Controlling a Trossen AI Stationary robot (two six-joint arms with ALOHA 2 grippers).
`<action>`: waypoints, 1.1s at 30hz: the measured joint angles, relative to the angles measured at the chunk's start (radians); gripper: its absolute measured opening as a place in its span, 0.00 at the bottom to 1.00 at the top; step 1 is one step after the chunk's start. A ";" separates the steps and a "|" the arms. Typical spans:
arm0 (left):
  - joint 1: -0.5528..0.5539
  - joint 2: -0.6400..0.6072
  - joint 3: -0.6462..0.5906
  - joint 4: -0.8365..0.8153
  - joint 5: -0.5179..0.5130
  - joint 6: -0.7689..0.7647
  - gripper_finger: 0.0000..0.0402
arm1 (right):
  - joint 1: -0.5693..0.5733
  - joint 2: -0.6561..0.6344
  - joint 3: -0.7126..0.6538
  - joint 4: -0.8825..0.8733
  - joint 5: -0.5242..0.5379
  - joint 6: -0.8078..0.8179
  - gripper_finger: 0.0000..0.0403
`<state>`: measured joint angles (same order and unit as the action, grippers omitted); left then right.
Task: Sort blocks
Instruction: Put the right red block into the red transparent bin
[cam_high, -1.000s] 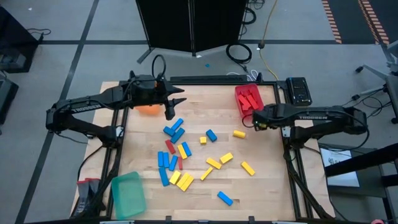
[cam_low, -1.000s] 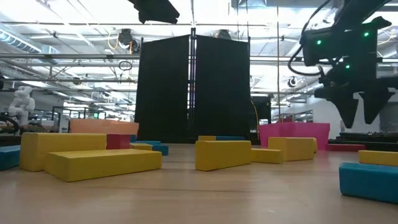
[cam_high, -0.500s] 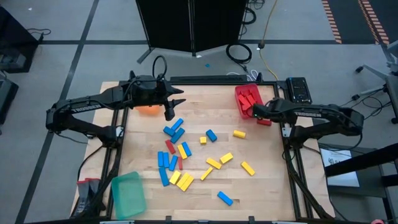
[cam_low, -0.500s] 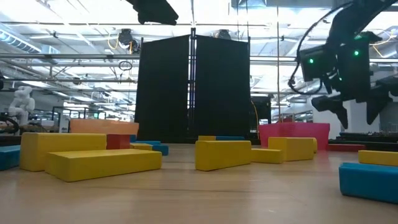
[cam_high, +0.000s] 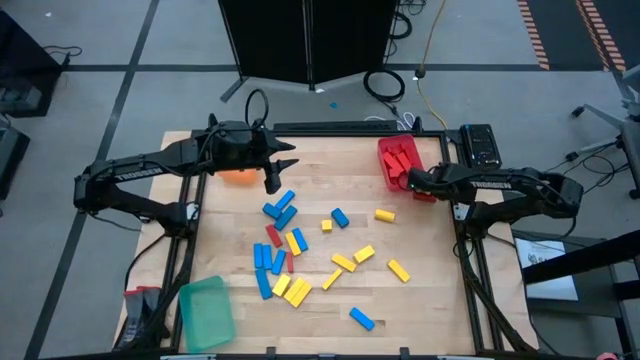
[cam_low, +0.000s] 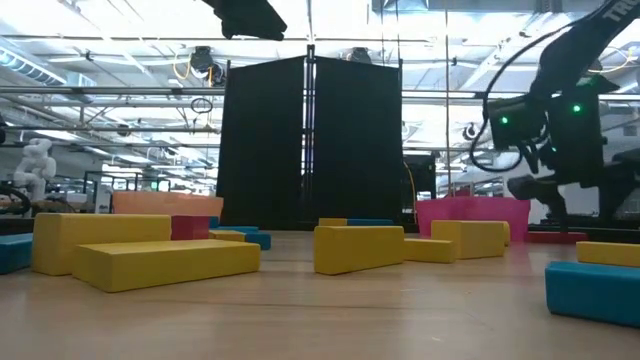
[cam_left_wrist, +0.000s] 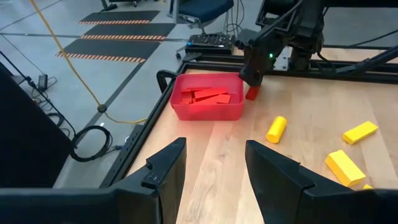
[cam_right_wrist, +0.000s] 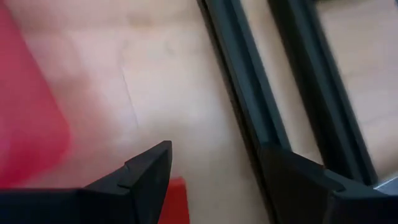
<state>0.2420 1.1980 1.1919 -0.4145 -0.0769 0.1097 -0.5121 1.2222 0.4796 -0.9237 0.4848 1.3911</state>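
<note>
**High view.**
- Wooden tabletop (cam_high: 425, 300). About twenty-two small rectangular blocks (cam_high: 343, 263) in red, blue and yellow lie loose across its middle, several touching.
- Red plastic tray (cam_high: 400, 158), far right corner, already holds red pieces.
- Orange plastic tray (cam_high: 238, 176), far left, partly under the left arm.
- Green plastic tray (cam_high: 205, 310), near left corner.
- Left gripper (cam_high: 272, 181) hangs just beside the orange tray, above the far end of the scatter.
- Right gripper (cam_high: 411, 183) sits at the near corner of the red tray.

**Low view.**
- Yellow blocks lie flat in the foreground and a blue one at the right edge.
- The right arm is low beside the red tray (cam_low: 470, 215).

**Left wrist view.**
- Left gripper (cam_left_wrist: 214, 169): fingers spread, nothing between them.
- One red block (cam_left_wrist: 252, 94) lies outside the red tray (cam_left_wrist: 208, 111), just beside its wall, directly under the right gripper.

**Right wrist view.**
- Right gripper (cam_right_wrist: 214, 180): fingers spread, bare wood between them.
- The red block (cam_right_wrist: 177, 200) shows by one finger and does not span the gap, so it appears unheld.

**Handling (judgement).**
- The blocks look light, rigid and smooth-faced, not fragile.
- Pinch across the two long flat sides at mid-length; an end grip would likely let a block pivot or slip.
</note>
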 joint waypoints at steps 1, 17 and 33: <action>0.000 0.000 0.000 0.000 0.000 0.000 0.43 | 0.000 0.005 -0.013 0.018 -0.017 -0.003 0.60; 0.000 0.000 0.000 0.000 0.000 0.000 0.43 | 0.069 0.012 0.017 0.235 -0.344 -0.324 0.60; -0.003 0.000 -0.001 -0.046 0.000 -0.056 0.43 | 0.198 -0.009 0.020 0.349 -0.448 -0.495 0.60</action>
<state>0.2390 1.1980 1.1912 -0.4602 -0.0765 0.0536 -0.3140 1.2137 0.4995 -0.5743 0.0364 0.8960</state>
